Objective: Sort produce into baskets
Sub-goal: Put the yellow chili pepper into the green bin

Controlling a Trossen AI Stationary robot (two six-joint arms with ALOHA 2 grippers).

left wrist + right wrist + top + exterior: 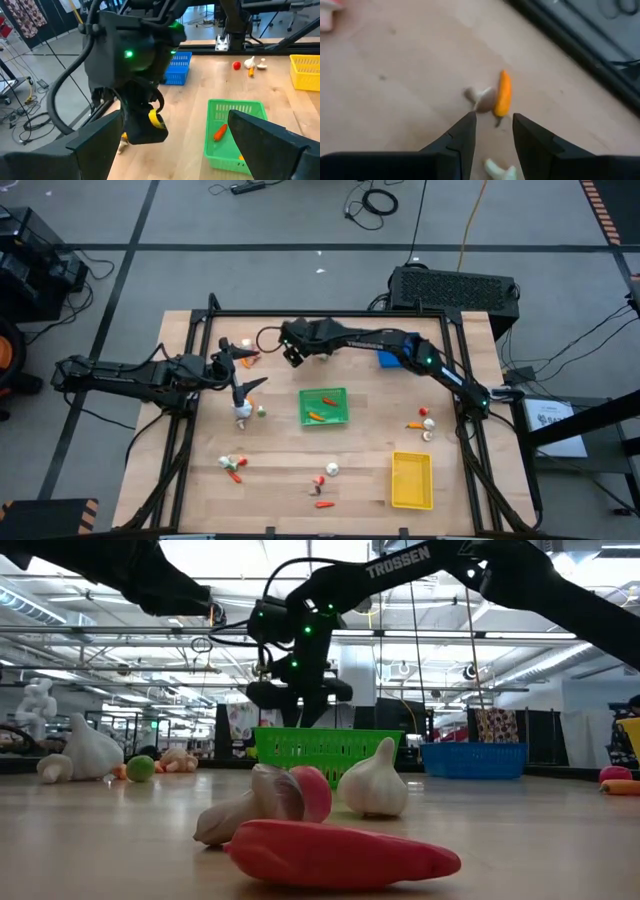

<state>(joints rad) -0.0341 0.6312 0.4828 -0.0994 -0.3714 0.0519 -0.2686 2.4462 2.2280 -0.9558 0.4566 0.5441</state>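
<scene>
a pale wooden table (365, 470) with a black frame (330, 314) around its edge stands on a grey floor (250, 250). behind it sits a black box (455, 286) with a vented top. cables (378, 200) lie coiled on the floor, an orange cord (470, 225) among them. white papers (553, 420) lie to the table's right. hazard-striped tape (601, 210) marks the floor's corner.

Arms: I see both dark, matte black, jointed.
Marking: white "TROSSEN" lettering on the right arm (400, 565).
Lights: green LEDs glow on its wrist housing.
Cables: black loops at wrist.
Fingers (457, 137): dark, flat, angular.
</scene>
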